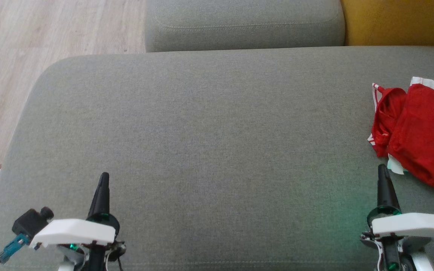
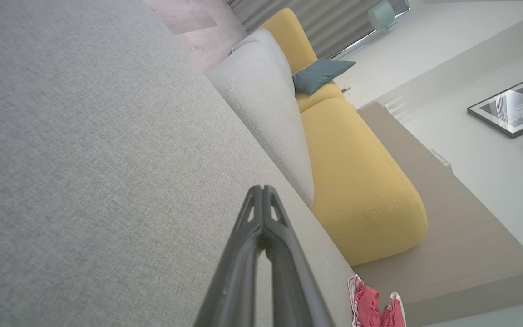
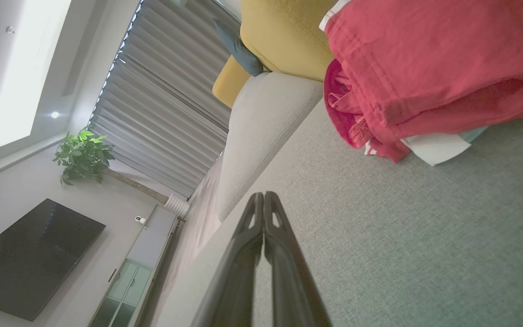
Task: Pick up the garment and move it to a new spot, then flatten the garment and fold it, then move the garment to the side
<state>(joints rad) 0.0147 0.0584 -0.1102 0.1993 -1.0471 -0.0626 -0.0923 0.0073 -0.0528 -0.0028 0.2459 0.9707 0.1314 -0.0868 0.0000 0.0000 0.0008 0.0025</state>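
Note:
A red garment (image 1: 416, 131) with white trim lies bunched up at the right edge of the grey sofa seat (image 1: 209, 150). It shows close up in the right wrist view (image 3: 425, 77) and as a small red patch in the left wrist view (image 2: 372, 306). My right gripper (image 1: 382, 168) is shut and empty, its tips just short of the garment's near left corner. Far to the left of the garment, my left gripper (image 1: 104, 177) is shut too, over bare cushion near the front edge.
A grey back cushion (image 1: 243, 24) and a yellow cushion (image 1: 401, 22) line the far side of the seat. Wooden floor (image 1: 32, 56) lies to the left, beyond the seat's rounded corner. The wide middle of the seat is bare fabric.

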